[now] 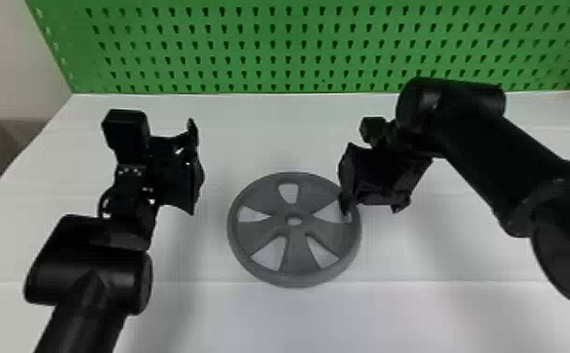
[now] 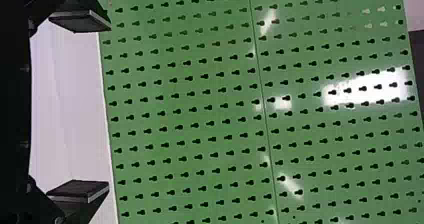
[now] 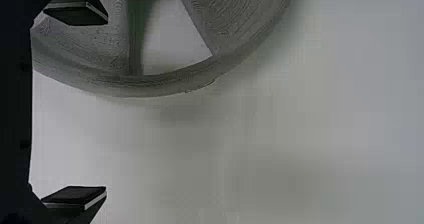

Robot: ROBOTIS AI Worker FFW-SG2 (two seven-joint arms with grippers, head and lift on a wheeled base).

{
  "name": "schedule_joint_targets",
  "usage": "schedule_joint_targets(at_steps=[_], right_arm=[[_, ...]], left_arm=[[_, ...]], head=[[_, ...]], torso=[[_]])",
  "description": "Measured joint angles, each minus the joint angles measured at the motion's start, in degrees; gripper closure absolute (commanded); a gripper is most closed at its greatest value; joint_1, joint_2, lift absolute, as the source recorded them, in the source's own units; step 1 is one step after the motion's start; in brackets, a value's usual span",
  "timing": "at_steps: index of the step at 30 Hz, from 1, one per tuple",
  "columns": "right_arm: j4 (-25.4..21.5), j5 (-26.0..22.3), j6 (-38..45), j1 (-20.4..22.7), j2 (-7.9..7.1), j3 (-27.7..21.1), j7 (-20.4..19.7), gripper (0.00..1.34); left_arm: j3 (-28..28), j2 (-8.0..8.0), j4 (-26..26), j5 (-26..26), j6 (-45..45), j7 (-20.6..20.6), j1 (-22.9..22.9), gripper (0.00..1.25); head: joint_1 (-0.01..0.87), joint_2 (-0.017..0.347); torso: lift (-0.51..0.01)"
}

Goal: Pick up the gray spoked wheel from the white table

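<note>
Gray spoked wheel (image 1: 300,256) lies flat on white table (image 1: 297,319); right gripper (image 1: 373,205) is near its right rim, left gripper (image 1: 194,165) is apart, both claws are spread

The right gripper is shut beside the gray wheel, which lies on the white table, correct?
Not quite: the right gripper is open, not shut; the right wrist view shows its two fingers wide apart. The gray wheel does lie on the white table, with that gripper by it.

One wheel (image 1: 300,256), two grippers (image 1: 196,164), one table (image 1: 288,319)
</note>
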Motion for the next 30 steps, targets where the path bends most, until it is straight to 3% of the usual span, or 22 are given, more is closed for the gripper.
schedule_joint_targets(at_steps=[13, 30], right_arm=[[-1.5, 2.76, -0.24, 1.25, 0.0, -2.53, 0.0, 0.1], [-9.06, 9.46, 2.44, 5.01, 0.0, -7.17, 0.0, 0.1]], left_arm=[[0.88, 0.04, -0.23, 0.42, -0.21, 0.0, 0.24, 0.16], [1.76, 0.35, -1.23, 0.21, -0.26, 0.14, 0.34, 0.16]], head=[[0.773, 0.066], [0.773, 0.066]], torso=[[-0.081], [-0.081]])
